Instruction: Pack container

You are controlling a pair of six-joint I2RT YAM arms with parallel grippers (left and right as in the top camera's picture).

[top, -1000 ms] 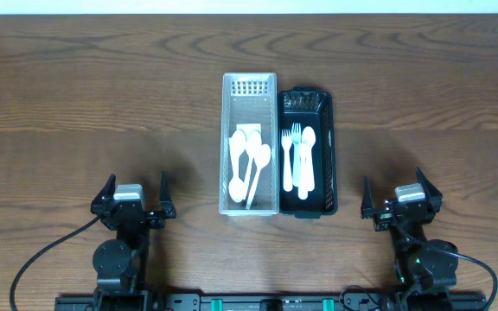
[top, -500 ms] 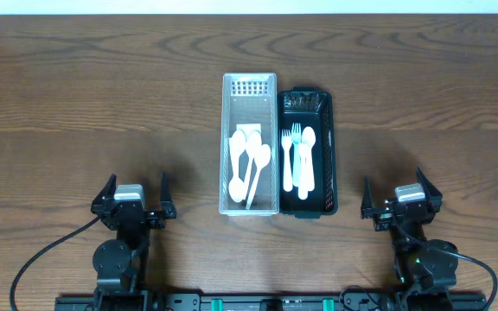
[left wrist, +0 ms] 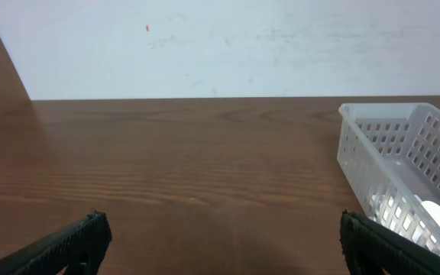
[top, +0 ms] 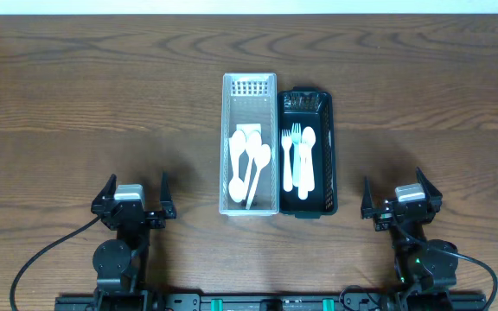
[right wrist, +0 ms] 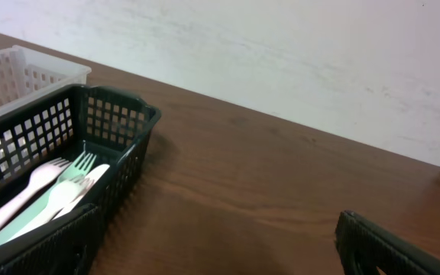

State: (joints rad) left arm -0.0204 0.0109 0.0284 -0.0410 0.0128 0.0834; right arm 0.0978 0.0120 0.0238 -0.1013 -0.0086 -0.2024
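A white slotted basket (top: pixel 229 121) stands mid-table holding several white plastic spoons (top: pixel 249 160); it also shows in the left wrist view (left wrist: pixel 392 149). A black slotted basket (top: pixel 328 147) touches its right side and holds white forks and a spoon (top: pixel 298 160); in the right wrist view the black basket (right wrist: pixel 117 122) shows with the forks (right wrist: pixel 48 191). My left gripper (top: pixel 134 194) is open and empty near the front edge, left of the baskets. My right gripper (top: pixel 393 197) is open and empty, right of the baskets.
The wooden table (top: pixel 102 104) stretches around the baskets. A white wall (left wrist: pixel 228 46) lies beyond the far edge. Cables trail from both arm bases at the front edge.
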